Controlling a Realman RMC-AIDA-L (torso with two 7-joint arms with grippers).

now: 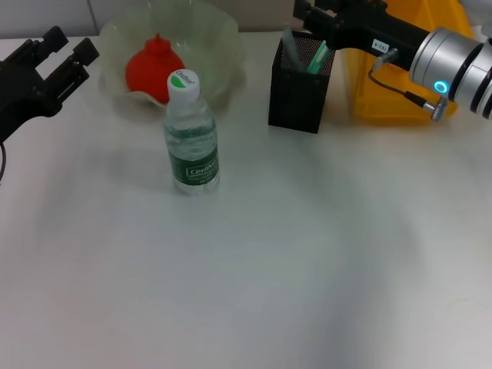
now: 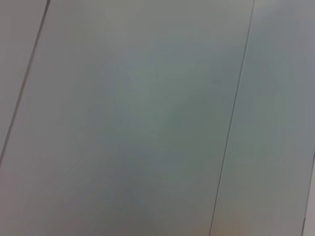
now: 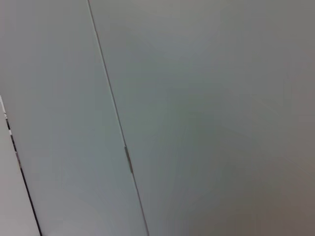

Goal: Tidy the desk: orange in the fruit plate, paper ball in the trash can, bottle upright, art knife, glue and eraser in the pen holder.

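The bottle [image 1: 191,138] stands upright on the white desk, cap up. The orange [image 1: 154,68] lies in the fruit plate [image 1: 227,40] at the back. The pen holder [image 1: 300,84] stands right of the plate, with a grey stick and a green stick [image 1: 318,57] poking out. The trash can [image 1: 388,84] is right of it, partly hidden by my right arm. My right gripper [image 1: 307,11] is held above the pen holder's far side, at the picture's top edge. My left gripper [image 1: 65,48] is open and empty, raised left of the plate. The paper ball and the eraser are out of view.
The white desk [image 1: 254,269] stretches toward me in front of the bottle. Both wrist views show only plain grey panels with thin seams [image 2: 231,123] [image 3: 118,128].
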